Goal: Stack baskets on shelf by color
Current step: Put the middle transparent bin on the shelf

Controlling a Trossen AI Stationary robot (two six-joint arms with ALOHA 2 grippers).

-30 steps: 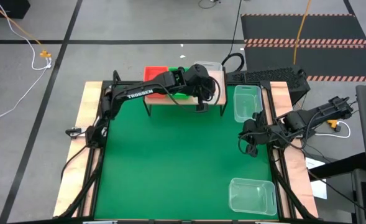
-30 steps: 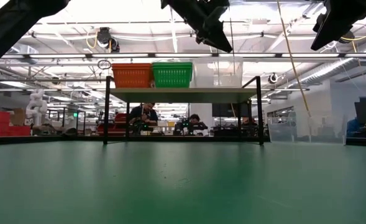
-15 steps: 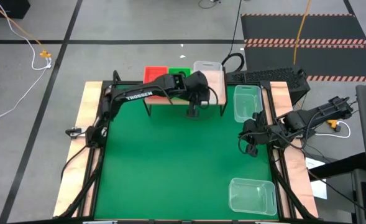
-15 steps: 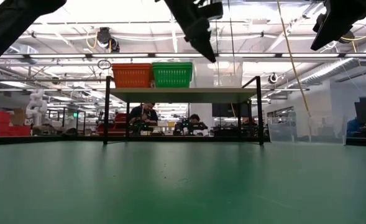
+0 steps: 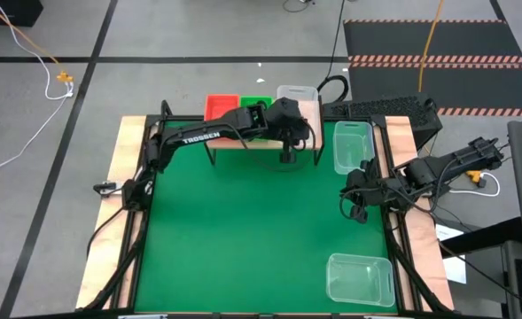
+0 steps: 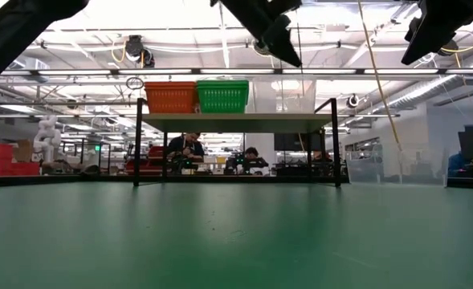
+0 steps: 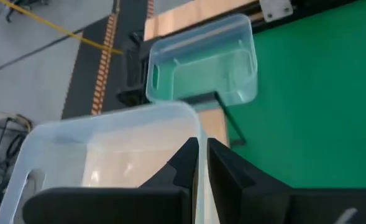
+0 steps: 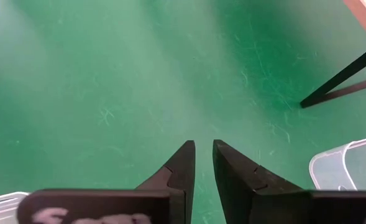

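Note:
The light-wood shelf [image 5: 310, 120] stands at the table's far edge. On its board, from left to right, sit red [image 5: 220, 105], green [image 5: 257, 101] and clear [image 5: 296, 94] baskets. They show side by side in the low view, red [image 6: 170, 97], green [image 6: 222, 96] and clear [image 6: 284, 95]. My left gripper [image 5: 287, 157] is shut and hovers above the clear basket's near right corner [image 7: 192, 121]. In the low view its tips [image 6: 295, 60] stand above that basket's rim. My right gripper [image 5: 356, 211] is shut and empty above the mat's right side.
One clear basket [image 5: 352, 146] rests on the green mat right of the shelf and shows in the left wrist view [image 7: 204, 65]. Another clear basket [image 5: 360, 279] rests at the mat's near right corner. The shelf's black legs [image 6: 137, 144] stand on the mat.
My left gripper swung a little toward the table's left and dipped. It then came back toward the right and up, to about where it was above the clear basket on the shelf. The baskets have stayed put.

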